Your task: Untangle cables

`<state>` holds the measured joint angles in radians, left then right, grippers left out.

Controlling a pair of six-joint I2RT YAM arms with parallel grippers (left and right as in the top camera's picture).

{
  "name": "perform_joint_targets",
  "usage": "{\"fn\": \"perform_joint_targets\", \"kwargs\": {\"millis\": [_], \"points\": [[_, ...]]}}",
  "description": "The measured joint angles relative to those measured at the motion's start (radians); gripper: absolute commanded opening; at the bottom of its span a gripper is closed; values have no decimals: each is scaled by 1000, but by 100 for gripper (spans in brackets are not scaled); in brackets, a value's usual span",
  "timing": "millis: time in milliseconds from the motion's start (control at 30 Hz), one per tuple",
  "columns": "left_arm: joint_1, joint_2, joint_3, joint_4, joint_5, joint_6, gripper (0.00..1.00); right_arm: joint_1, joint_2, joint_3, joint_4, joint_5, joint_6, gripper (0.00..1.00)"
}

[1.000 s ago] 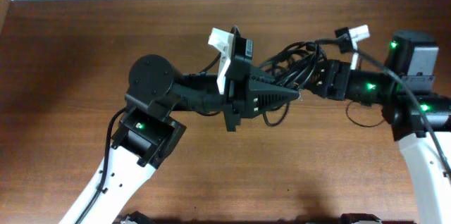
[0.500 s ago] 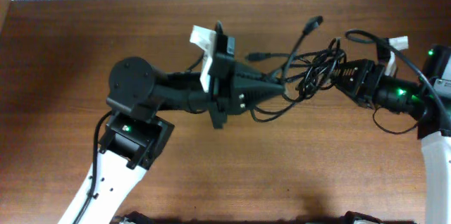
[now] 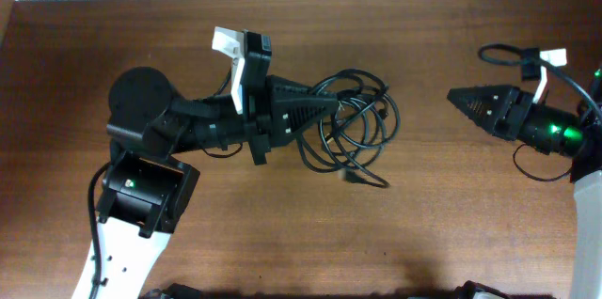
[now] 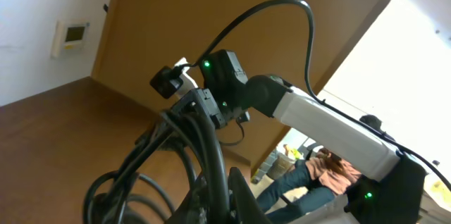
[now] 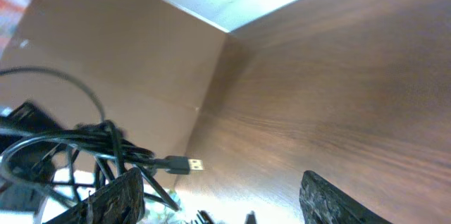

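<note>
The cables (image 3: 346,135) hang as one tangled bundle of black loops over the middle of the table, and a loose plug end (image 3: 350,176) dangles below. My left gripper (image 3: 331,111) is shut on strands of the bundle. In the left wrist view the cables (image 4: 206,136) run straight into the shut left gripper (image 4: 229,206). My right gripper (image 3: 453,97) stands well to the right of the bundle, apart from it. The right wrist view shows the right gripper (image 5: 222,203) open and empty, with the cables (image 5: 106,143) and a USB plug (image 5: 186,163) beyond its left finger (image 5: 116,197).
The brown wooden table (image 3: 282,243) ends at a light wall along the back. The right arm's own thicker black cable (image 3: 508,53) loops above its wrist. My right arm (image 4: 317,118) fills the middle of the left wrist view.
My left arm has swung left and pulled the bundle with it. The right gripper has drawn back to the right, and the cables no longer touch it.
</note>
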<state>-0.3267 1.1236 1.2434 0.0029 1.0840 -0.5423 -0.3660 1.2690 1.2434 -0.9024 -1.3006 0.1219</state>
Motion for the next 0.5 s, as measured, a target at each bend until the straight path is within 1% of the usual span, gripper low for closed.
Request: {"fn": "perform_joint_targets", "kwargs": {"millis": [133, 267, 367, 500], "points": [[0, 0, 0, 1, 12, 0, 0, 0, 0, 0, -2, -134, -129, 73], [0, 0, 0, 12, 13, 0, 0, 35, -16, 0, -2, -190, -236, 74], [-7, 10, 0, 39, 13, 0, 0, 88, -52, 0, 17, -206, -284, 74], [-49, 47, 0, 85, 12, -1, 0, 168, -95, 0, 32, -220, -319, 74]]}}
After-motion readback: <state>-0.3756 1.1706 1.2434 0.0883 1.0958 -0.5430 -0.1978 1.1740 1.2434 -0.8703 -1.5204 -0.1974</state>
